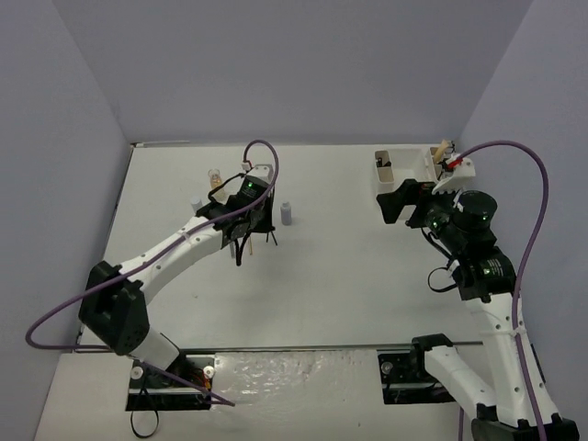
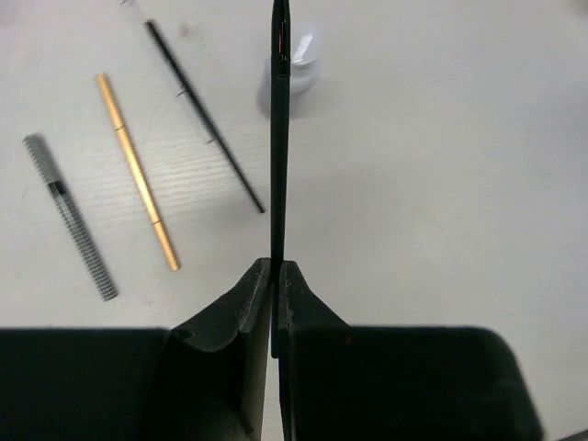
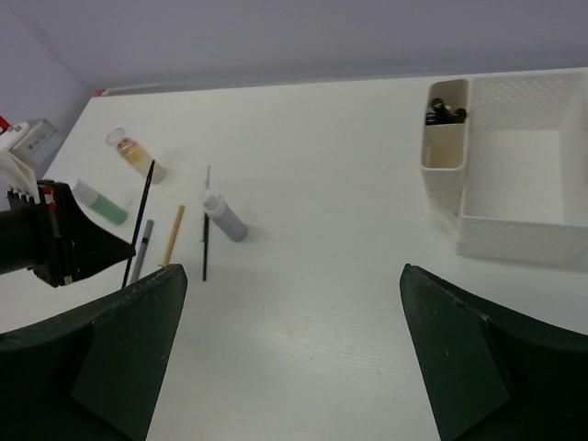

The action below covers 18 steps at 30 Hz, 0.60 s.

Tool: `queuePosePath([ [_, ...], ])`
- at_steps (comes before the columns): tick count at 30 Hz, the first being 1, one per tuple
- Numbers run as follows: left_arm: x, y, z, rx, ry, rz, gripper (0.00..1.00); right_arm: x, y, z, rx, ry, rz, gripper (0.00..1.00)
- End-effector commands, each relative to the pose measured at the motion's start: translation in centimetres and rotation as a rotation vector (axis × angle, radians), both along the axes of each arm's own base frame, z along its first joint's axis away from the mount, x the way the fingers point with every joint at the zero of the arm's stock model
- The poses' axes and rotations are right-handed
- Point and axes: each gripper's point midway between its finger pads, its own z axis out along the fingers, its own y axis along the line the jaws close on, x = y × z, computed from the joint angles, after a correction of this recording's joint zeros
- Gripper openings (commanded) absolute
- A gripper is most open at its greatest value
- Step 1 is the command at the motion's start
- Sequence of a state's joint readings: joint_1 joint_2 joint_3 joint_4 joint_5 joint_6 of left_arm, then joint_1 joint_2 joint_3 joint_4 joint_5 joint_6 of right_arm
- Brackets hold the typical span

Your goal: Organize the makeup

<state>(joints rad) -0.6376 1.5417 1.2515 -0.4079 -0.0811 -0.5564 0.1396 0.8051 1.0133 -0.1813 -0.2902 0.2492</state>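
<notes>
While the right tool (image 3: 292,280) gapes wide, the left tool (image 2: 276,276) clamps a thin black pencil (image 2: 279,138).

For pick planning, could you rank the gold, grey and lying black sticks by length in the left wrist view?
1. black stick, only slightly longer than the next, so unsure.
2. gold stick.
3. grey stick, clearly shortest.

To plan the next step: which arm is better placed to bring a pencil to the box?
Left. The left gripper is shut on a pencil; the right gripper is open, empty, by the box.
</notes>
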Motion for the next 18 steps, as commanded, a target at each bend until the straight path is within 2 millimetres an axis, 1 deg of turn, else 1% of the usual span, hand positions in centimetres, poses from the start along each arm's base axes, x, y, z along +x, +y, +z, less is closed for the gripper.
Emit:
queuePosePath([
  [1, -1.1, -4.5, 7.9, -0.110, -0.309, -0.251, 0.00, 0.0, 4.9, 3.8, 0.089, -0.083, 0.274, 0.96],
  [4, -2.5, -6.0, 10.5, -0.155, -0.393, -0.328, 0.00, 0.0, 6.7, 4.4, 0.151, -0.081, 0.344, 0.92],
  [7, -4.0, -7.4, 12.3, -0.191, -0.440, -0.401, 0.00, 0.3, 8.5, 5.1, 0.171, -0.103, 0.395, 0.90],
  [9, -4.8, -8.2, 13.5, -0.216, -0.471, -0.429, 0.00, 0.9, 10.0, 4.4, 0.173, -0.081, 0.415, 0.87],
  [11, -5.7, -9.0, 14.7, -0.249, -0.495, -0.457, 0.00, 1.0, 11.4, 4.2, 0.178, -0.072, 0.440, 0.85],
  [14, -6.6, -9.8, 15.9, -0.283, -0.517, -0.486, 0.00, 1.6, 12.7, 3.6, 0.190, -0.065, 0.441, 0.80],
  [18, -7.5, -10.4, 17.0, -0.308, -0.539, -0.509, 0.00, 2.4, 13.6, 2.9, 0.203, -0.060, 0.431, 0.74],
])
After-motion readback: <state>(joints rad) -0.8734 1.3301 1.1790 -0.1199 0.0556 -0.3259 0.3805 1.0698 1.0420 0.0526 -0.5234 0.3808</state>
